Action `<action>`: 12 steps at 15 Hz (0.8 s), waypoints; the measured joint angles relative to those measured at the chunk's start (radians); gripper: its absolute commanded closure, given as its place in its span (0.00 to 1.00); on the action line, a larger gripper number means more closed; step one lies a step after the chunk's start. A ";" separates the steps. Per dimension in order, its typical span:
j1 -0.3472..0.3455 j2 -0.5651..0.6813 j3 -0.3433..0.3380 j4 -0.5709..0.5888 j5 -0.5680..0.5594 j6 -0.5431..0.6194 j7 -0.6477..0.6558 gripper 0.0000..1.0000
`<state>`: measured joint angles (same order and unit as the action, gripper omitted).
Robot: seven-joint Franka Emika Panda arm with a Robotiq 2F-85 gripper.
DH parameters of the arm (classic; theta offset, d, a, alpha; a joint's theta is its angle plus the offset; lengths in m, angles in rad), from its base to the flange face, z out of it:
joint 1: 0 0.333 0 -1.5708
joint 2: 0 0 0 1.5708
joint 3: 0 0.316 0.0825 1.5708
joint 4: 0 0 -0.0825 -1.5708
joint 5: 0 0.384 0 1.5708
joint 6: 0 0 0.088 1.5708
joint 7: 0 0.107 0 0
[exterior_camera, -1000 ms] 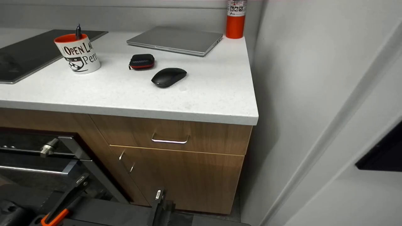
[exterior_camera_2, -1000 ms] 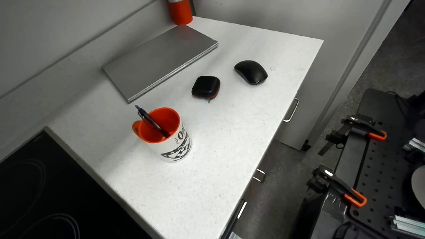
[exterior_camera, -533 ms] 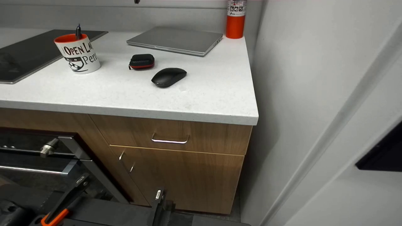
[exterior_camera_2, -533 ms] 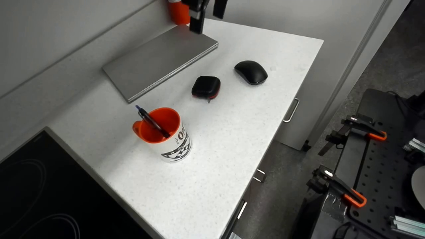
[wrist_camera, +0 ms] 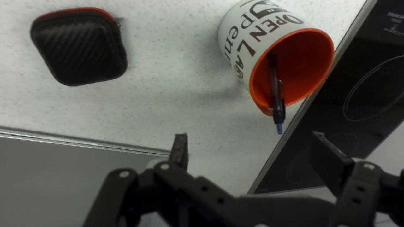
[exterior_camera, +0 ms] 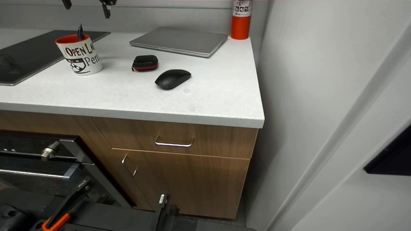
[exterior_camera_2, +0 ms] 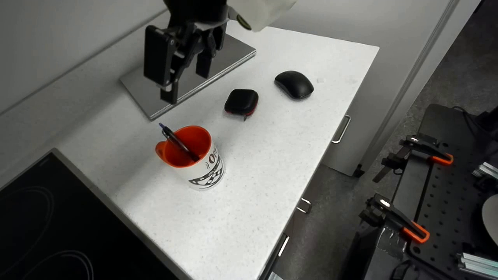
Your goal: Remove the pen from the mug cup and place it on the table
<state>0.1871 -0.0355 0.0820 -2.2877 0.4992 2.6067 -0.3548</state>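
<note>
1. One pen (wrist_camera: 276, 94) stands inside the mug cup (exterior_camera: 80, 54), leaning on the rim close to the handle (exterior_camera_2: 160, 149), its bluish upper end sticking out past the orange lip. It is not yet on the tabletop (exterior_camera: 128, 93), so the whole removal remains to be done.
2. Both pen and mug cup sit just where they sat a second ago; nothing has disturbed them.
3. What has changed is the gripper (exterior_camera_2: 186, 84). Absent from both exterior views a second ago, it has come in over the laptop (exterior_camera: 179, 40) and now hangs above the far side of the mug cup, near the pen but apart from it.
4. Its fingers (wrist_camera: 180, 149) are spread wide, with nothing between them. In the wrist view the pen's free end lies just ahead of the gap, closer to the right-hand finger.
5. For the task, this reads as the approach to a grasp. The next move probably calls for centring the gap on that end, then lowering; an off-centre reach could catch the rim and tip the mug cup.
6. Farther out, seen in an exterior view, the cooktop (exterior_camera: 32, 54) lies left, a black case (exterior_camera: 145, 61) right, the mouse (exterior_camera: 172, 79) right and nearer, and a red bottle (exterior_camera: 240, 27) at far right.
</note>
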 measured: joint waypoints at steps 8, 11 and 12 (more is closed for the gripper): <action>0.004 0.037 0.023 0.040 0.047 0.005 -0.040 0.00; 0.003 0.041 0.029 0.039 0.041 0.005 -0.039 0.00; 0.003 0.047 0.034 0.039 0.035 0.005 -0.038 0.00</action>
<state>0.1900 0.0112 0.1159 -2.2484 0.5346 2.6113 -0.3926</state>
